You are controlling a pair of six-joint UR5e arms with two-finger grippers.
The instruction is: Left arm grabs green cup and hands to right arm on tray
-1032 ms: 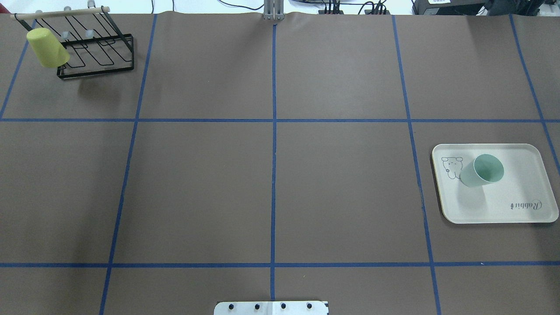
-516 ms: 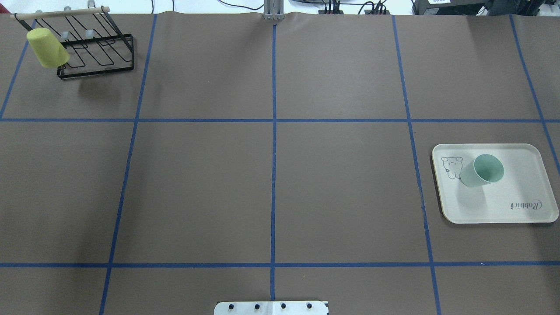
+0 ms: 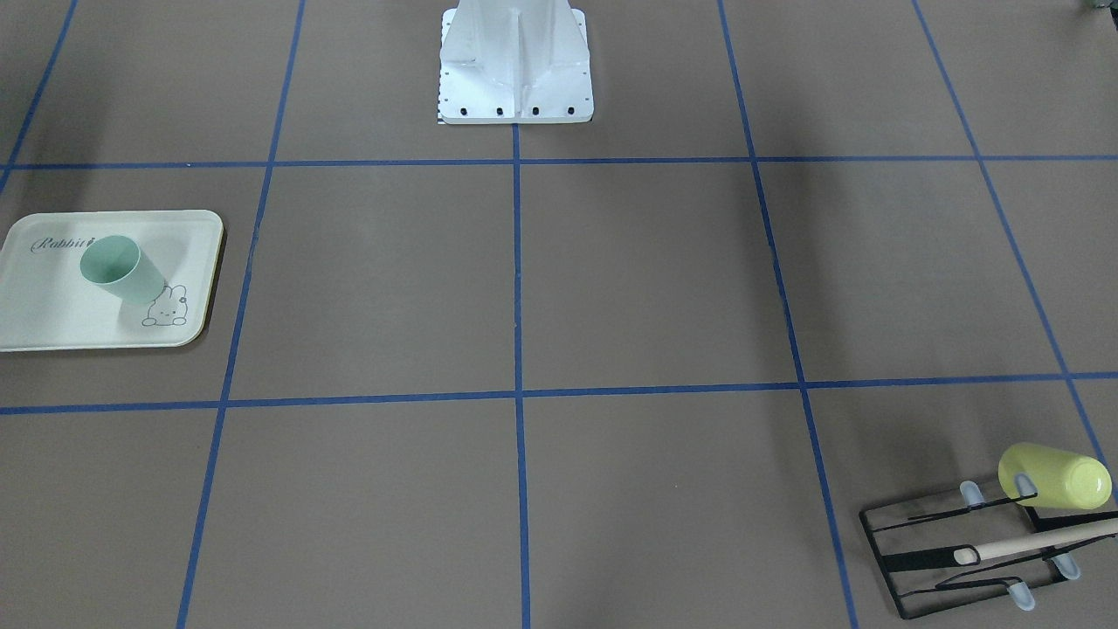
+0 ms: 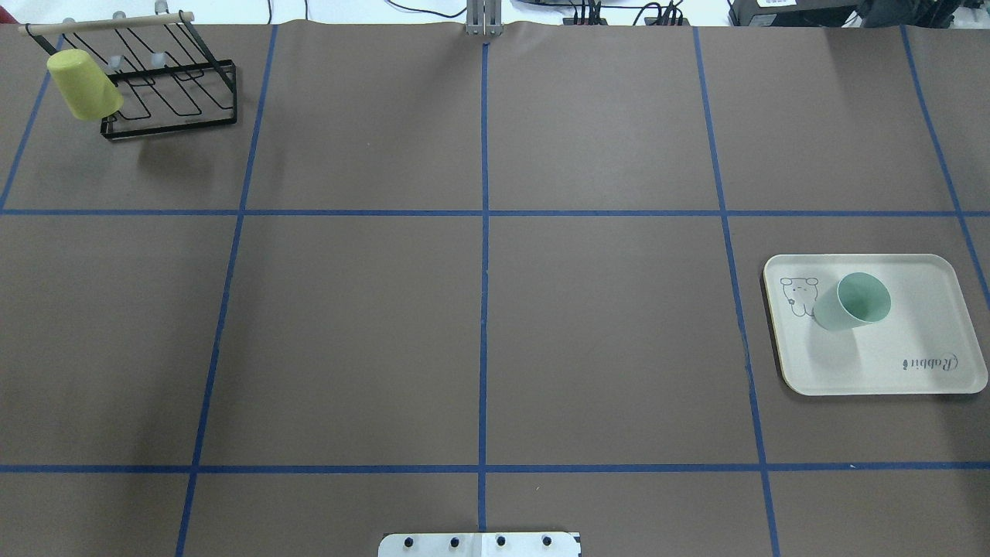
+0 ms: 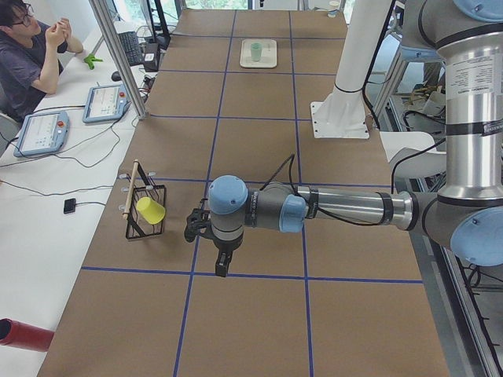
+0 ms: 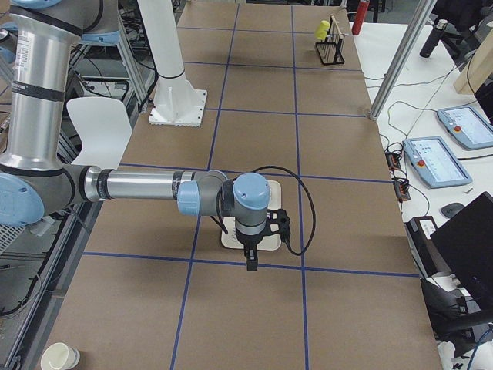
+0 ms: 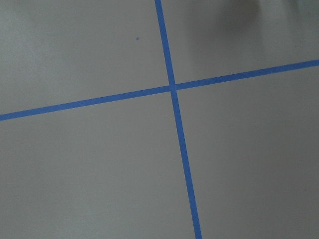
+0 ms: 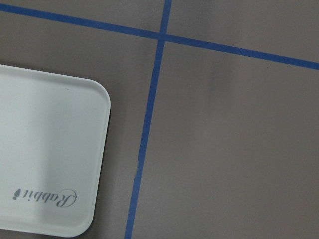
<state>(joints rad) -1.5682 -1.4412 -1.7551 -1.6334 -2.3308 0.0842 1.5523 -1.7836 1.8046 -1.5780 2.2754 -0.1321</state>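
On the brown table (image 4: 603,333), right of frame, the green cup (image 4: 851,303) on the tray (image 4: 913,379) looks light and slick, best pinched across its rim; whether the left gripper (image 5: 221,271) and right gripper (image 6: 249,264) are spread, I cannot tell.

Item: tray (image 4: 920,340), cream-white. It carried one legible marking, the word "Rabbit" in dark cursive script near one corner (upside down in the overhead view, upright in the front-facing view), beside a tiny printed motif.
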